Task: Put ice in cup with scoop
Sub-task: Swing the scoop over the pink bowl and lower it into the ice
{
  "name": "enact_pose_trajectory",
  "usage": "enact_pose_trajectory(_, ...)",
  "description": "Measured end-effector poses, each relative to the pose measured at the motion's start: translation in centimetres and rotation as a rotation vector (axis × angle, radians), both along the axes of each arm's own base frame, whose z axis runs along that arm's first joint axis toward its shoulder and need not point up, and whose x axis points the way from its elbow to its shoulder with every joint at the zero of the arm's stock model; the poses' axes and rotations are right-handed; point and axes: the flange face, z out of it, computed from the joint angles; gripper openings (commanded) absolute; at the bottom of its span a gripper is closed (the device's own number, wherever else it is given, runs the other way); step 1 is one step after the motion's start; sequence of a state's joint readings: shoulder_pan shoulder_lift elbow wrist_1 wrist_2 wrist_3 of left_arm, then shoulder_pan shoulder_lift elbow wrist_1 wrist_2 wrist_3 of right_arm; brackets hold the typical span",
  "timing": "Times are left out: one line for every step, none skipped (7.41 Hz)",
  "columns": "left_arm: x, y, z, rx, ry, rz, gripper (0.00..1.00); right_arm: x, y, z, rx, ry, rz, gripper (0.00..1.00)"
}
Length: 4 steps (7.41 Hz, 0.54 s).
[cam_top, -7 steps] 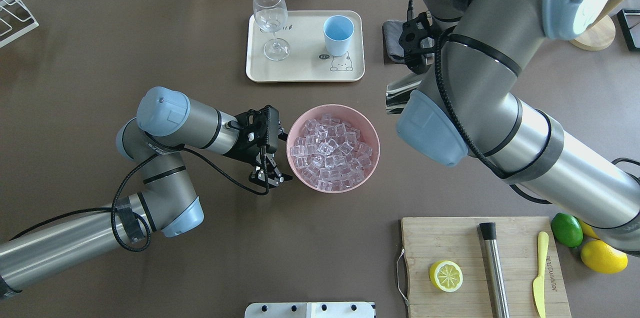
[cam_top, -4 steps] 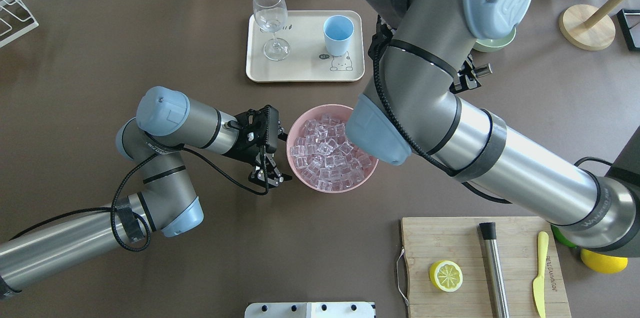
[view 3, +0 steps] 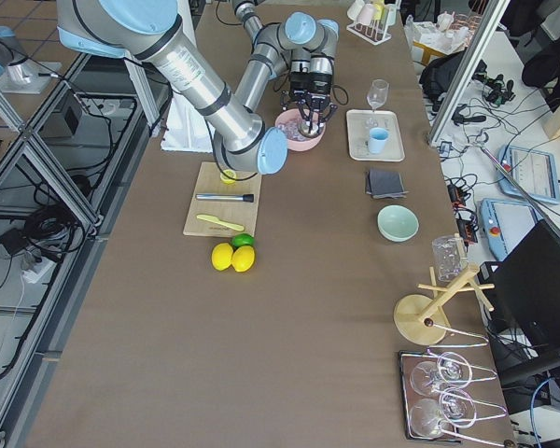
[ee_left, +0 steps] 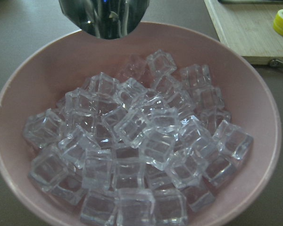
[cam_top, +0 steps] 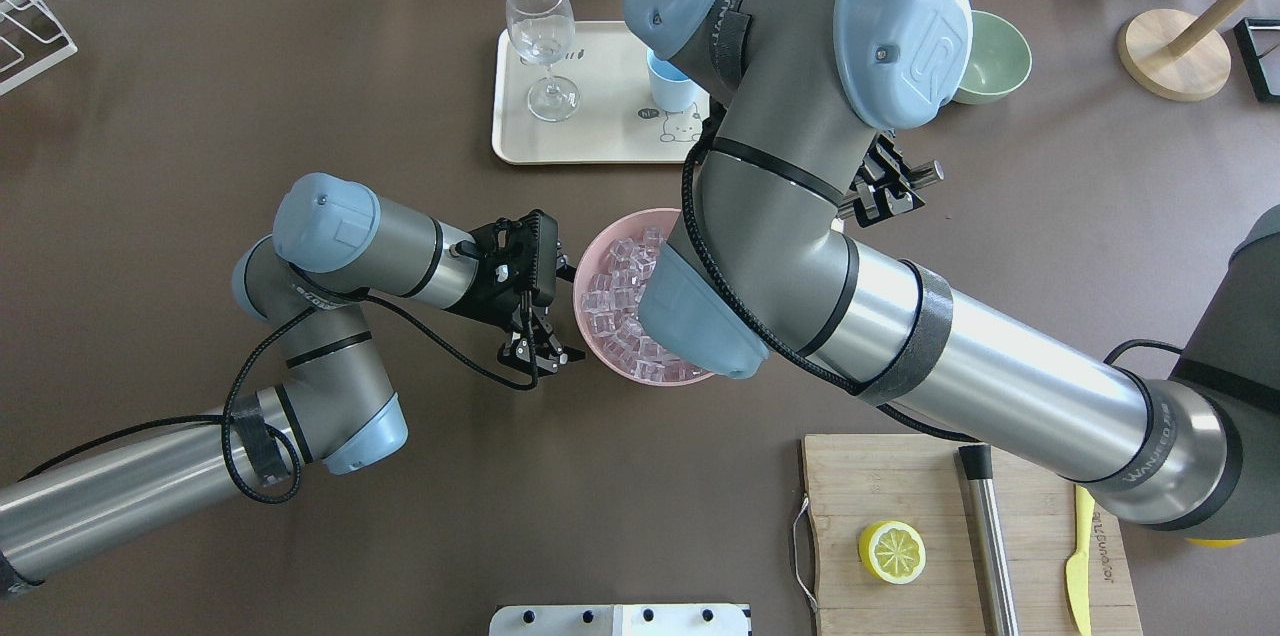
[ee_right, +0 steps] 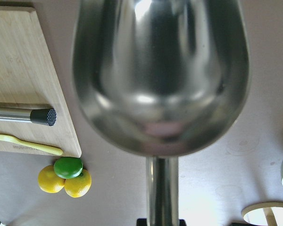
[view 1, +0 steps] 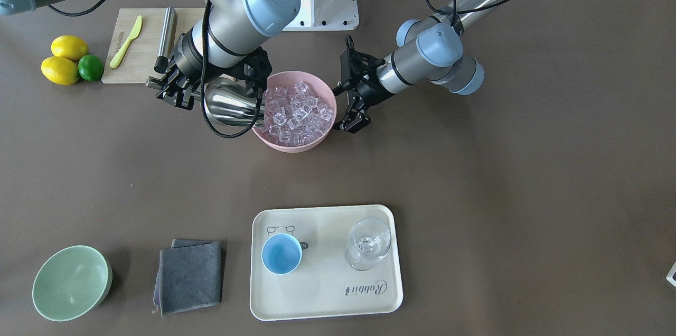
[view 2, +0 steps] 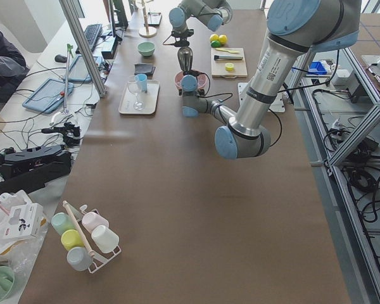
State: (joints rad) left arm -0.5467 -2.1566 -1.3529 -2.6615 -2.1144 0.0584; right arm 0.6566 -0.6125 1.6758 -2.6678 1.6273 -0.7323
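Observation:
The ice (view 1: 296, 111) fills a pink bowl (view 1: 290, 145) at the table's middle and shows close up in the left wrist view (ee_left: 141, 150). My right gripper (view 1: 174, 94) is shut on the handle of the silver scoop (view 1: 232, 106). The scoop's trough is empty (ee_right: 160, 70) and its mouth hangs at the bowl's rim on my right side (ee_left: 104, 16). My left gripper (cam_top: 540, 353) looks open and sits just beside the bowl's other rim. The light-blue cup (view 1: 281, 253) stands empty on a cream tray (view 1: 327, 299); my right arm half hides the cup overhead (cam_top: 672, 94).
A stemmed glass (view 1: 368, 243) shares the tray. A grey cloth (view 1: 190, 275) and a pale green bowl (view 1: 71, 283) lie beyond the tray on my right. A cutting board (cam_top: 900, 476) holds a lemon half, a steel cylinder (cam_top: 990, 536) and a yellow knife. Lemons and a lime (view 1: 91, 68) lie beside it.
My right arm has moved a little left and down at the pink bowl with the scoop, now covering the bowl's right half. The left arm has not moved.

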Motion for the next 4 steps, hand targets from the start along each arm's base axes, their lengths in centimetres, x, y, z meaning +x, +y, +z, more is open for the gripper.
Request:
enact_pose_trajectory(0.0, 0.0, 0.0, 0.000, 0.000, 0.000, 0.99, -0.1, 0.5, 0.4, -0.005, 0.003, 0.020, 0.00)
enact_pose_trajectory(0.0, 0.0, -0.1, 0.001, 0.002, -0.001, 0.99, -0.2, 1.1, 0.8, -0.010, 0.009, 0.047, 0.00)
enact_pose_trajectory(0.0, 0.0, -0.2, 0.002, 0.003, -0.002, 0.99, -0.4, 1.4, 1.0, -0.016, 0.015, 0.061, 0.00)
enact_pose_trajectory(0.0, 0.0, -0.3, 0.003, 0.004, -0.002, 0.99, -0.7, 1.6, 1.1, -0.024, 0.020, 0.065, 0.00)
